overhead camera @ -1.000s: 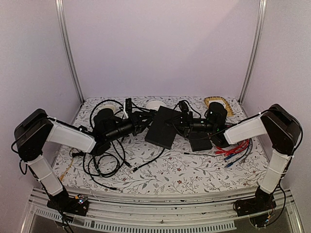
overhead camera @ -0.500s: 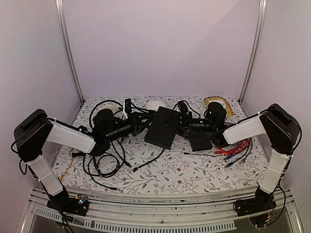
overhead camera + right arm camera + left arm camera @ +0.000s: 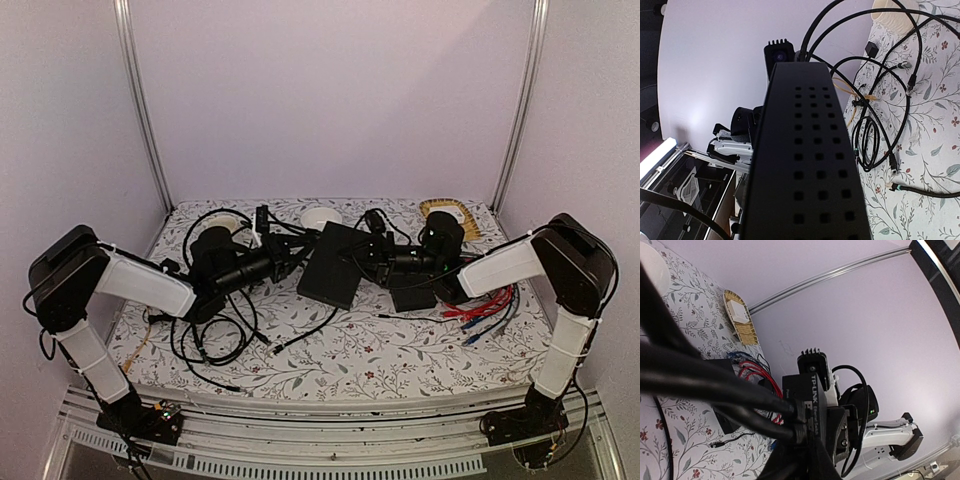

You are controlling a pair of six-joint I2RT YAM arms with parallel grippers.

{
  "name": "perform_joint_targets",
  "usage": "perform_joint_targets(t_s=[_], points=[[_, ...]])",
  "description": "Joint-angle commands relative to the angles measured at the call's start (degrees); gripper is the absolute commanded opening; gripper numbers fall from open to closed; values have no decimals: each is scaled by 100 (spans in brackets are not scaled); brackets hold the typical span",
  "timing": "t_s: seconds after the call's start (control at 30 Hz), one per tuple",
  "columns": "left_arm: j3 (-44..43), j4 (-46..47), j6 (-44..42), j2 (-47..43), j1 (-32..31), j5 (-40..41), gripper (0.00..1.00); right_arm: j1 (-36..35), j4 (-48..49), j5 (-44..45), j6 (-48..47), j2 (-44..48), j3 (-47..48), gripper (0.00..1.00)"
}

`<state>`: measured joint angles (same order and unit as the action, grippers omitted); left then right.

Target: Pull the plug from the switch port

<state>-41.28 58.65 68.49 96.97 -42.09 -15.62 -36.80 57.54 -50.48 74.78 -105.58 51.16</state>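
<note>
At centre, raised and outstretched: right fingers point(image 3: 374, 258) tight on the switch point(image 3: 335, 264), left fingers point(image 3: 300, 244): spread unclear.

White "TP-LINK" lettering runs along the narrow edge of the black switch point(image 3: 812, 390); the smaller print beside it is too blurred to read.
</note>
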Motion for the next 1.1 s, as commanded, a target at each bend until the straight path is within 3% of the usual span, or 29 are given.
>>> perform_joint_targets(t_s=[0.0,0.27,1.07], points=[[184,189,-93,-137,34,3,12,-12,648,-37,79,2,305,2],[295,657,168,-13,60,-154,16,5,802,-39,200,-31,291,2],[317,398,-6,-157,-14,-91,19,5,783,-18,202,62,206,2]])
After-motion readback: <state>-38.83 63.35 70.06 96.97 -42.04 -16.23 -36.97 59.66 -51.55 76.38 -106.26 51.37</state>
